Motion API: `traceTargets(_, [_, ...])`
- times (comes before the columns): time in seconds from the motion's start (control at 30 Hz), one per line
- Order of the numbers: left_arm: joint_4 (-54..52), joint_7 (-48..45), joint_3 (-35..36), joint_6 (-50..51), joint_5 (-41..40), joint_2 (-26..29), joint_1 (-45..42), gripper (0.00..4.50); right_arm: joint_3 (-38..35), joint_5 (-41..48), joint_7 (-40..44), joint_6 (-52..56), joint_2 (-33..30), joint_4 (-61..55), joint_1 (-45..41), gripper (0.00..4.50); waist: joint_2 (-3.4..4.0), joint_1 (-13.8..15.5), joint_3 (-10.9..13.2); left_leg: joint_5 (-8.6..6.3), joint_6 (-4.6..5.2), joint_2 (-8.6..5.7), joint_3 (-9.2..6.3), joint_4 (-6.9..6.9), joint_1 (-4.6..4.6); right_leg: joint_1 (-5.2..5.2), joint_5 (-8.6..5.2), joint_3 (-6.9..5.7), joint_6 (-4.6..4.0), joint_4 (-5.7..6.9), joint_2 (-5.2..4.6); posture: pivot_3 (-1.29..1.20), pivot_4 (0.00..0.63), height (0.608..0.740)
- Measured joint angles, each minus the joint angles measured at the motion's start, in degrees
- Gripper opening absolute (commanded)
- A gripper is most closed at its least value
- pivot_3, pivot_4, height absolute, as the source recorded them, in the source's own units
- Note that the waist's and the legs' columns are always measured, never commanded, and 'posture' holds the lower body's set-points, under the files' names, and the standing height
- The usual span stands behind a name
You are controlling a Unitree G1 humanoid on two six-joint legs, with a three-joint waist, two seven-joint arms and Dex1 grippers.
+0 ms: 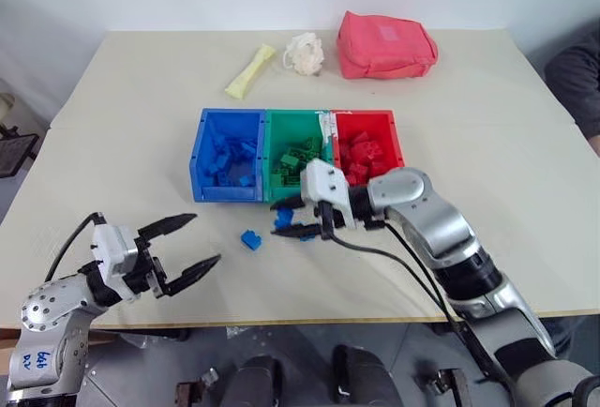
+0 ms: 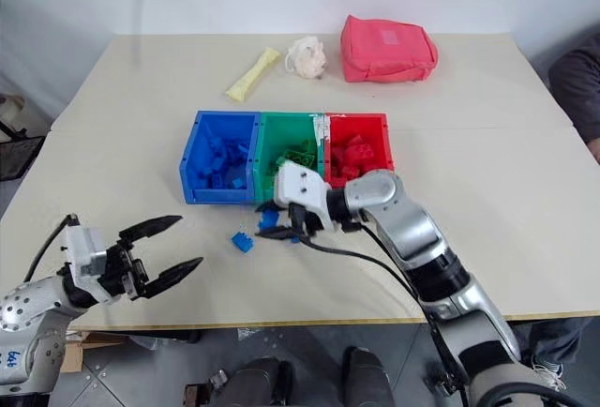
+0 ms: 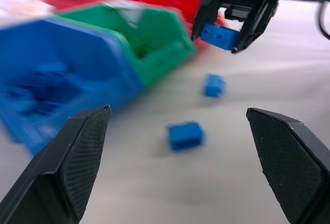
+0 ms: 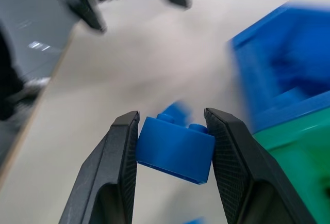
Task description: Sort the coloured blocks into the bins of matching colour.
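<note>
- My right gripper (image 1: 298,219) is clamped on one blue block (image 4: 175,149), lifted off the table (image 1: 141,116) just at 6 o'clock of the green bin (image 1: 298,149).
- The blue bin (image 1: 228,154) sits at 10 o'clock of it (the likely drop point).
- My left gripper (image 1: 187,243) is spread wide, empty.
- Two blocks lie loose; the nearer block (image 1: 250,239) is at 9 o'clock of my right gripper.

Loose blocks (image 1: 250,239) on table (image 1: 141,116) before the bins (image 1: 298,156).
</note>
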Motion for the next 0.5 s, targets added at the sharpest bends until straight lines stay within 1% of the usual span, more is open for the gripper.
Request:
traceTargets(0.17, [-2.8,4.2,1.6,0.0,-0.5,-2.5,0.9,4.50,-0.6,-0.5,-4.3,-3.4,6.6,9.8,-6.0,1.61,0.00,-0.6,0.0,0.00,0.01,-0.11,-0.05,-0.01,-0.01,-0.05,0.00,-0.01,0.00,0.14,0.02,0.00,0.150,0.740])
traceTargets(0.33, [-4.9,8.1,2.1,0.0,-1.2,-5.1,1.2,4.50,-2.9,-2.8,-11.8,-10.7,14.7,25.5,-13.6,1.61,0.00,-1.3,0.0,0.02,0.03,-0.16,-0.04,0.00,0.01,-0.19,-0.02,0.02,-0.03,0.44,0.06,0.00,0.150,0.740])
traceTargets(0.4, [-5.4,9.0,2.1,-0.1,-1.5,-5.5,1.1,4.50,-4.6,-3.4,-14.5,-13.3,17.0,30.7,-16.4,1.61,0.00,-1.4,0.0,0.02,0.01,-0.14,-0.04,-0.01,0.00,-0.26,-0.03,0.03,-0.06,0.52,0.07,0.00,0.150,0.740])
traceTargets(0.47, [-5.4,9.5,2.4,-0.1,-1.7,-5.5,1.0,4.50,-5.4,-3.8,-16.1,-15.2,18.1,33.7,-18.1,2.33,0.00,-1.3,0.0,0.02,0.01,-0.15,-0.06,-0.01,-0.01,-0.28,-0.04,0.04,-0.07,0.55,0.08,0.00,0.150,0.740])
traceTargets(0.5, [-5.4,9.8,2.5,-0.1,-1.8,-5.5,1.0,4.50,-6.0,-4.0,-16.9,-16.1,18.7,35.4,-18.8,2.59,0.00,-1.3,0.0,0.02,0.01,-0.17,-0.06,-0.01,-0.02,-0.28,-0.04,0.04,-0.07,0.55,0.08,0.00,0.150,0.740])
